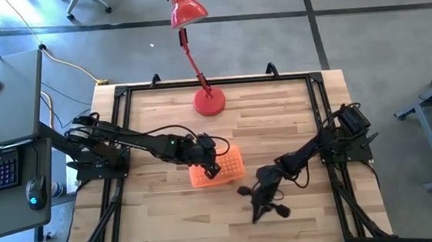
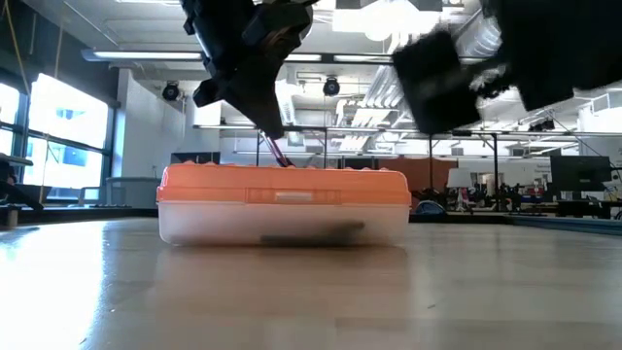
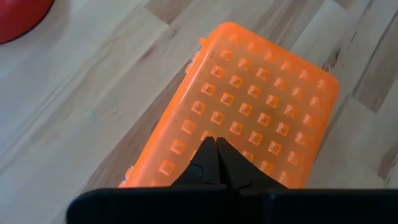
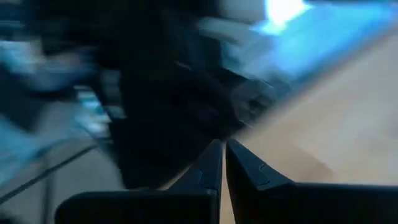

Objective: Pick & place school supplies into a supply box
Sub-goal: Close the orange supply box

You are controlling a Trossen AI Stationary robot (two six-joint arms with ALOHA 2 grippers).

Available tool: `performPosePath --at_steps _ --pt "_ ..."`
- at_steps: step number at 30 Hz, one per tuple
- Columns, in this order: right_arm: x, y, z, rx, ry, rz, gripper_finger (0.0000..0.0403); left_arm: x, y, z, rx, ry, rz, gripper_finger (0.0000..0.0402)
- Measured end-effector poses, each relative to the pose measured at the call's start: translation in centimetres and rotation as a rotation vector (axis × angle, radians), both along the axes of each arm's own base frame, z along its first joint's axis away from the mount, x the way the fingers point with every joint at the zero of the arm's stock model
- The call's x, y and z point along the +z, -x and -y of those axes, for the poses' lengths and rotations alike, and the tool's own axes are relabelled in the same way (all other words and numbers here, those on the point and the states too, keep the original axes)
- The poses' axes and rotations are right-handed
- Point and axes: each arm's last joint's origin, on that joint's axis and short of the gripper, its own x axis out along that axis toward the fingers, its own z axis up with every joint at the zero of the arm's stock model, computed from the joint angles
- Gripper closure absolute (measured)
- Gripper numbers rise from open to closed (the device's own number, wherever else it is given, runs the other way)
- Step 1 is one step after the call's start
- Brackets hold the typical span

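Note:
The supply box [image 1: 218,166] lies shut near the table's middle, with its orange dotted lid [image 3: 249,106] on top and its clear lower wall [image 2: 282,226] on the wood. A dark shape [image 2: 311,233] shows through that wall. No loose supplies show on the table. My left gripper [image 3: 215,142] is shut, pointing down over the lid's middle. In the low view its fingertips [image 2: 275,128] stand a little above the lid. My right gripper [image 1: 260,204] is shut and empty, to the right of the box and nearer the table's near edge. It is raised off the table and blurred [image 4: 222,148].
The red desk lamp stands with its round base [image 1: 209,101] at the table's far middle and its stem [image 1: 192,57] leaning away past the far edge. A black frame [image 1: 213,82] rims the table. Bare wood lies left of the box and along the near edge.

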Motion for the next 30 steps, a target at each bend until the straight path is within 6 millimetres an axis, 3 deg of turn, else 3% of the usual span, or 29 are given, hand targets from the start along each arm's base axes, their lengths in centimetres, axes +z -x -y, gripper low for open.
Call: performPosePath --at_steps 3,7,16,19,21,25,30 --pt "0.8 0.2 -0.6 0.116 -0.047 0.102 0.0403 0.0 -0.1 0.0 -0.001 0.003 0.01 0.0391" --pt "1.0 -0.1 -0.6 -0.012 0.005 0.178 0.0403 0.1 -0.1 0.9 -0.039 0.034 0.022 0.037" --pt "0.8 -2.2 3.3 -0.774 0.311 0.27 0.0403 -0.9 0.7 4.6 -0.116 0.049 -0.027 0.039" --pt "0.6 -2.4 5.0 -1.132 0.385 0.231 0.0403 -1.0 1.3 5.5 -0.1 0.048 -0.043 0.0376" --pt "0.2 -2.4 6.0 -1.281 0.399 0.167 0.0403 -1.2 1.7 5.7 -0.071 0.035 -0.069 0.0376" --pt "-1.1 -2.3 7.1 -1.24 0.412 0.026 0.0403 -1.9 2.3 5.7 -0.026 0.026 -0.099 0.0392" --pt "-1.4 -2.3 7.6 -1.2 0.369 -0.056 0.0403 -3.6 3.2 5.4 0.014 0.057 -0.144 0.038"
